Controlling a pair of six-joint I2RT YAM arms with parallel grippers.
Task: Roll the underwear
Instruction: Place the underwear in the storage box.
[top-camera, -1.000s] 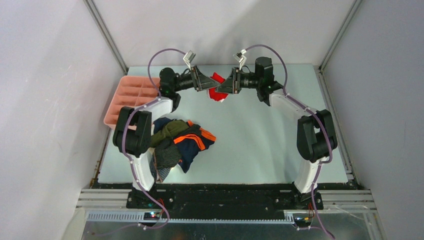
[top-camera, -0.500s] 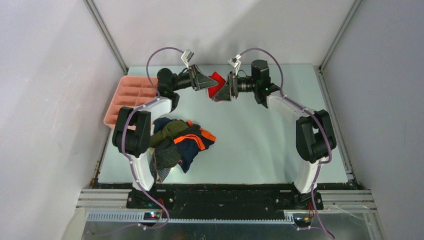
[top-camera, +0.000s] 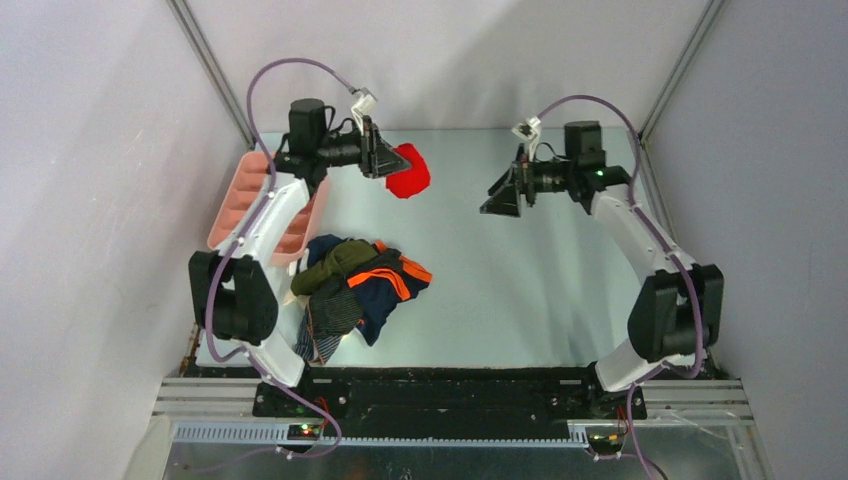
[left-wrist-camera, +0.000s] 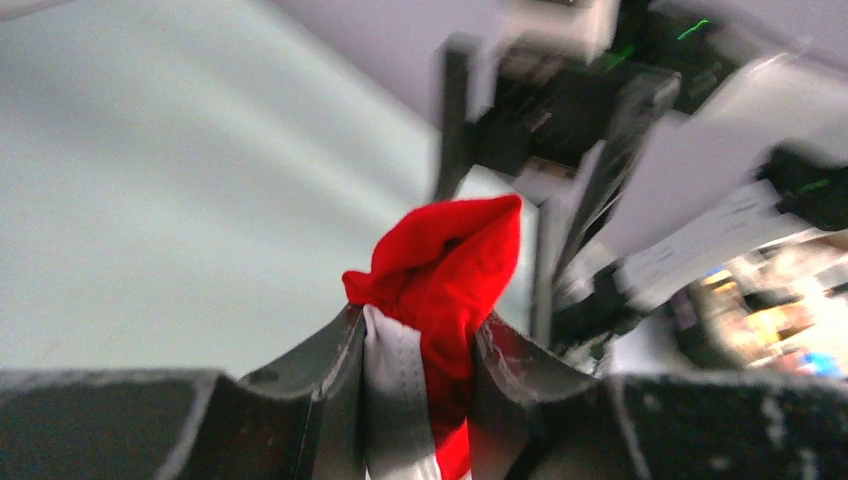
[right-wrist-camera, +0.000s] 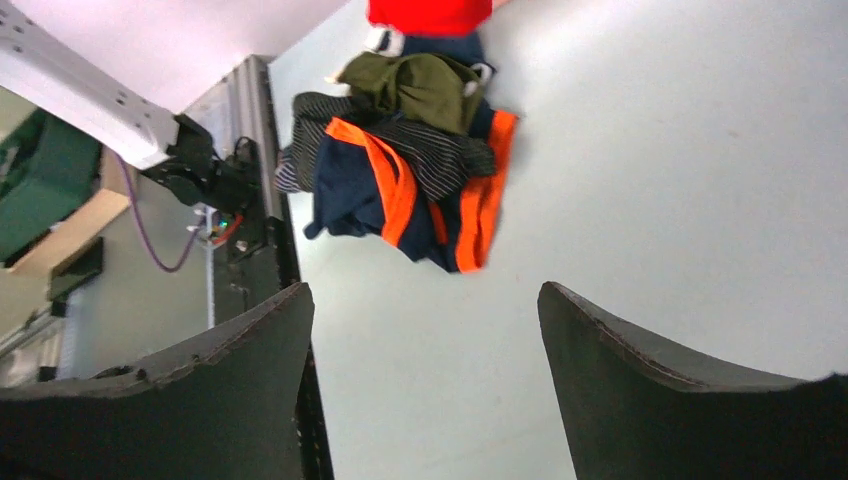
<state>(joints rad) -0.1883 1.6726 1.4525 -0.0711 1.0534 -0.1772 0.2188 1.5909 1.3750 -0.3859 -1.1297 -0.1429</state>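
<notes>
Red brief (left-wrist-camera: 445, 260) is clamped in the left gripper (top-camera: 385, 160) near the back-middle of the table (top-camera: 520, 290), apparently held clear of the surface. A white band is seen pinched between the pads. The red bundle sticks out past the tips, with its long axis roughly in line with the fingers, pointing toward table centre.

Right gripper (top-camera: 500, 200) is spread wide with nothing between its fingers, well apart to the right of the brief. Contact is made by the left arm only.

Pink tray (top-camera: 245, 200) lies behind the left wrist, opposite to where the fingers point. A swing-round is judged necessary if the bundle is to be dropped there. How tight the roll is cannot be told.

The pile (top-camera: 355, 285) (navy/orange, olive, striped) is heaped near the left arm's base, nearer that arm than the right, and not yet rolled.
</notes>
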